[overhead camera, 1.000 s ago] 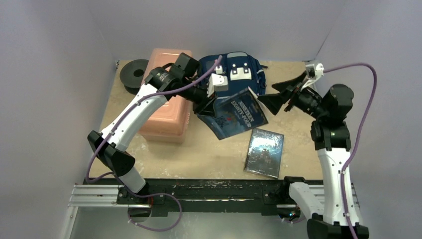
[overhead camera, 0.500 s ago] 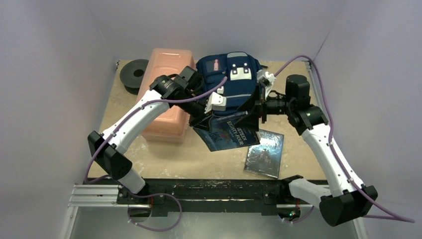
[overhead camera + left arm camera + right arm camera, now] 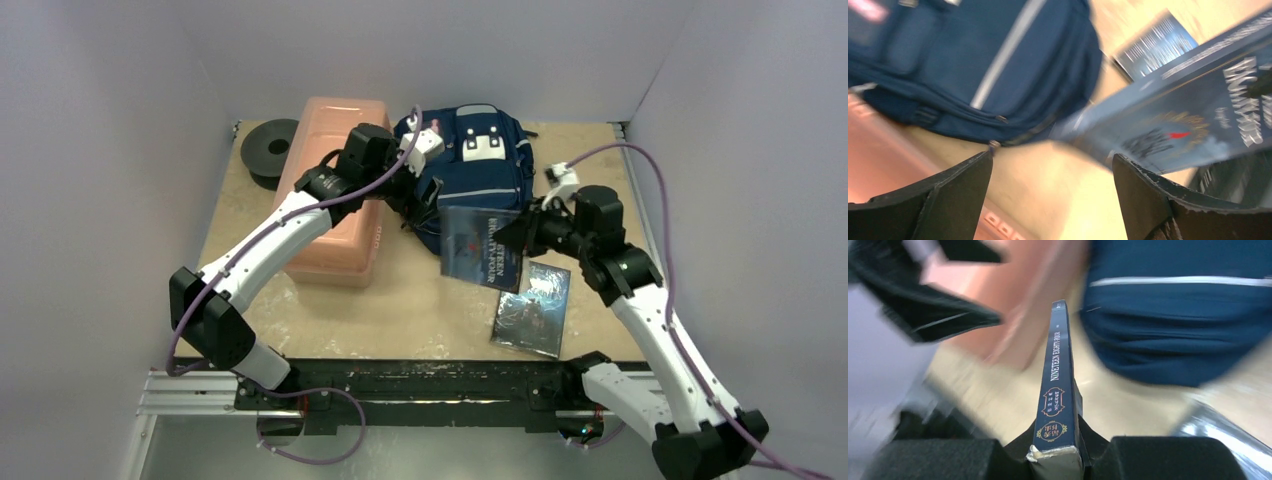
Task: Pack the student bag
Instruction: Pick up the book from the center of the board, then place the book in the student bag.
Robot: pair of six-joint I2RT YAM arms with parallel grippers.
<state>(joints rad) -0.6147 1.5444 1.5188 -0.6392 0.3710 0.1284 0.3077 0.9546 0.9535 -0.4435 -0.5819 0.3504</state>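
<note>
Top external view: the student bag point(image 3: 478, 170) lies flat at the far middle of the table point(image 3: 300, 290), just beside the pink box point(image 3: 335, 200); I read it as navy fabric crossed by a light grey stripe, with two pale tabs near its far end; my left gripper point(image 3: 420, 208) hangs by the bag's near left corner; my right gripper point(image 3: 515, 235) holds a blue book point(image 3: 478, 248) tilted at the bag's near edge; a second book point(image 3: 532, 295) lies flat on the table nearer to me; a black spool point(image 3: 268, 150) sits at the far left corner.

Left wrist view: my left gripper point(image 3: 1052, 160) has its fingers spread wide with nothing between them; beyond them the student bag point(image 3: 998, 60) shows one grey stripe and a rounded, seamed edge; the blue book point(image 3: 1188, 115) slants across the right side, blurred.

Right wrist view: my right gripper point(image 3: 1055, 455) is clamped tight on the blue book point(image 3: 1058, 390), whose spine stands upright between the pads; the student bag point(image 3: 1178, 325) fills the upper right, navy with a thin grey stripe, blurred.
</note>
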